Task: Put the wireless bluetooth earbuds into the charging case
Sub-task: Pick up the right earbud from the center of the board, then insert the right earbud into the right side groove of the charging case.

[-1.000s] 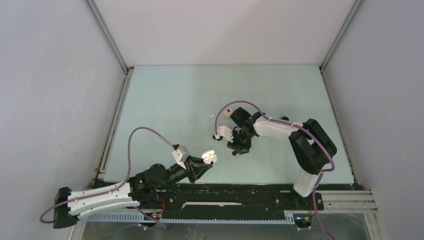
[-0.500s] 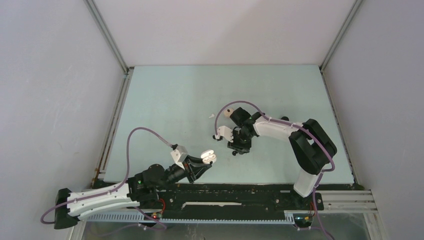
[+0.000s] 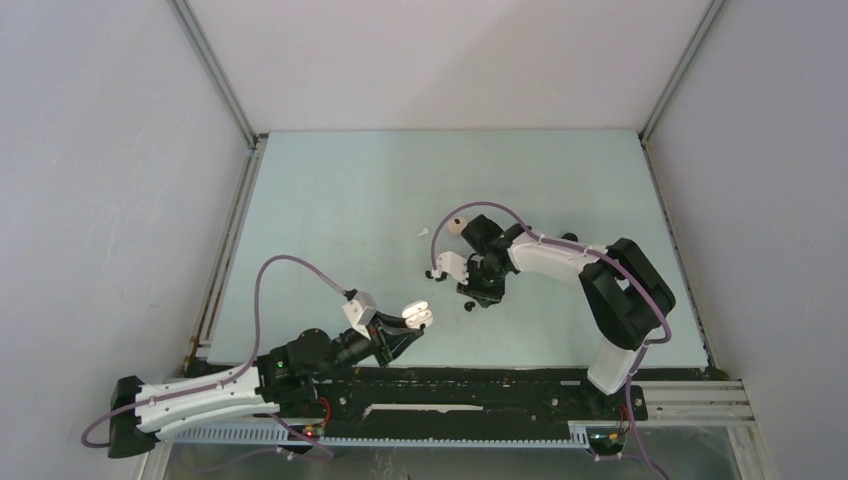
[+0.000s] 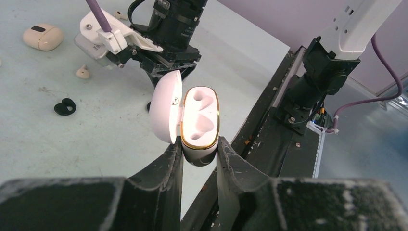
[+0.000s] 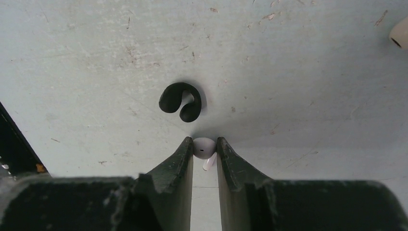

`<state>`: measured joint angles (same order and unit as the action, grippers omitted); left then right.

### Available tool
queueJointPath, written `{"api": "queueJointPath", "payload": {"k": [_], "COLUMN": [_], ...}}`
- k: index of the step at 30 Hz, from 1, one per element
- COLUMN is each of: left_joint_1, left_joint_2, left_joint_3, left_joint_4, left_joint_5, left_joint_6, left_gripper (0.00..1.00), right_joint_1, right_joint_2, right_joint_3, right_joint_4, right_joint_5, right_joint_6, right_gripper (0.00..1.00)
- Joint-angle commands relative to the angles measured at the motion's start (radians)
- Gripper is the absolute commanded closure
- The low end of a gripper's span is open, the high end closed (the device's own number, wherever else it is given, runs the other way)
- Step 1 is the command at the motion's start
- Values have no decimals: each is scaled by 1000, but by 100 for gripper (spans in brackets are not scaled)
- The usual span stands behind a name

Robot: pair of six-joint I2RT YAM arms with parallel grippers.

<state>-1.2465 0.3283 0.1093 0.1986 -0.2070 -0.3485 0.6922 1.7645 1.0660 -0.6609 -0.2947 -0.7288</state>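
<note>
My left gripper (image 4: 199, 147) is shut on the base of an open white charging case (image 4: 199, 118) with a gold rim. Its lid (image 4: 165, 107) is swung to the left and both sockets are empty. It is held well above the table's near edge (image 3: 418, 315). My right gripper (image 5: 204, 144) points down at the table, and its fingers press both sides of a white stemmed earbud (image 5: 204, 147) that lies on the surface. A black curled earbud (image 5: 179, 101) lies just beyond the fingertips. A beige earbud (image 4: 83, 72) rests further off.
A closed beige case (image 4: 43, 36) lies on the table beyond the right arm (image 3: 458, 224). A tiny white piece (image 3: 423, 231) sits to its left. The black rail (image 3: 480, 385) runs along the near edge under the left gripper.
The right gripper's fingers have drawn together onto the white earbud. The left arm and the case it holds have stayed in place.
</note>
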Motion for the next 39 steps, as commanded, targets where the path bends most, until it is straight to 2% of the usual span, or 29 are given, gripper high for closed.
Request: {"api": "queueJointPath", "payload": {"k": [1, 8, 10, 14, 18, 22, 26, 31, 39], "left_joint_1": [-5, -5, -5, -5, -4, -5, -5, -5, -5], "left_joint_2": [21, 181, 249, 367, 439, 522, 637, 740, 778], "left_joint_3": [-15, -33, -33, -10, 48, 94, 135, 204, 237], "left_joint_4": [73, 245, 332, 469, 514, 572, 691, 742, 822], "left_joint_5": [-15, -87, -115, -152, -192, -233, -269, -318, -313], "left_joint_6": [-3, -9, -5, 26, 75, 134, 176, 143, 78], "left_gripper": [100, 100, 100, 100, 100, 100, 100, 100, 100], "right_joint_1": [-3, -11, -29, -69, -71, -68, -46, -30, -27], "right_joint_2": [-89, -397, -484, -618, -713, -695, -662, -679, -754], "right_joint_3": [-8, 8, 8, 7, 9, 78, 68, 25, -120], "right_joint_4": [-31, -68, -49, 72, 229, 287, 405, 487, 613], "right_joint_5": [-37, -176, -241, -300, -259, -201, -187, -149, -186], "right_joint_6": [28, 154, 188, 308, 423, 526, 630, 709, 768], "right_gripper": [85, 100, 100, 100, 100, 100, 100, 100, 100]}}
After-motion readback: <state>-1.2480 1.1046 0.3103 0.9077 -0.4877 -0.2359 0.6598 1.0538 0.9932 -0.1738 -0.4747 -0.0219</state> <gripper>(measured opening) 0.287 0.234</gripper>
